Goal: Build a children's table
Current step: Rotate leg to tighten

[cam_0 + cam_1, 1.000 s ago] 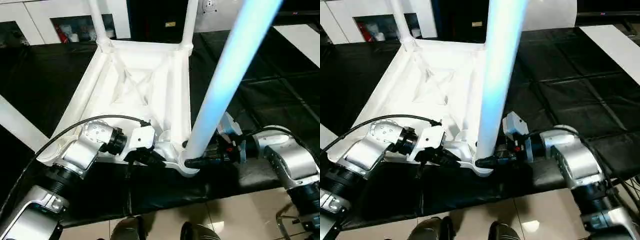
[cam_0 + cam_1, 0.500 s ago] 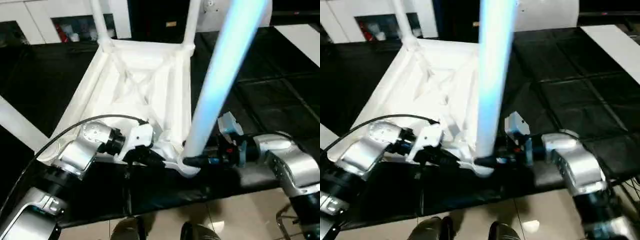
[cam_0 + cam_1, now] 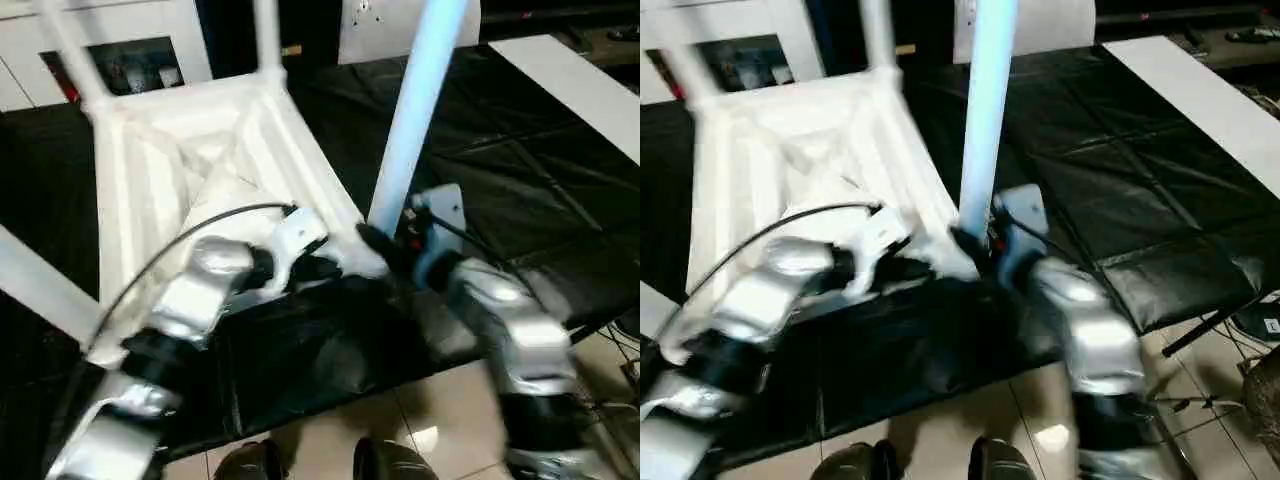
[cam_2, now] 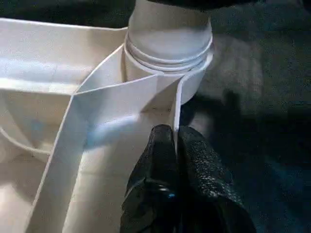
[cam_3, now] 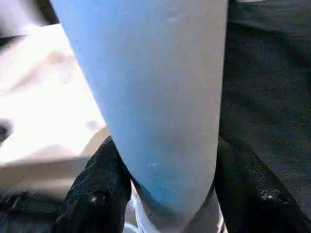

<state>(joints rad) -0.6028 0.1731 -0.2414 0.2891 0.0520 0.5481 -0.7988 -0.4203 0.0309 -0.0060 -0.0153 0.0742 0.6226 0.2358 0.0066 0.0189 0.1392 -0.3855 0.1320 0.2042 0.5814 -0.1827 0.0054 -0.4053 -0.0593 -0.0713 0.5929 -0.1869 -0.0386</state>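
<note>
Table top [image 3: 190,150] lies upside down on the black mat [image 3: 520,190]; a leg [image 3: 410,120] is being seated in its near corner socket [image 4: 167,46]. The leg's base is clasped by the right gripper [image 5: 165,194], and a thin rib is pinched by the left gripper [image 4: 175,145]. Next move, as judged: leg pressed or twisted fully home while the top is steadied.

table top [image 3: 190,150] – white | leg [image 3: 415,90] – pale blue-white | mat [image 3: 500,170] – black | forearms [image 3: 500,320] – silver

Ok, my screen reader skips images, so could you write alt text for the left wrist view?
The left gripper is shut on a thin white rib of the upturned table top, just below a corner socket. A leg stands in that socket, with dark mat beside it.
</note>
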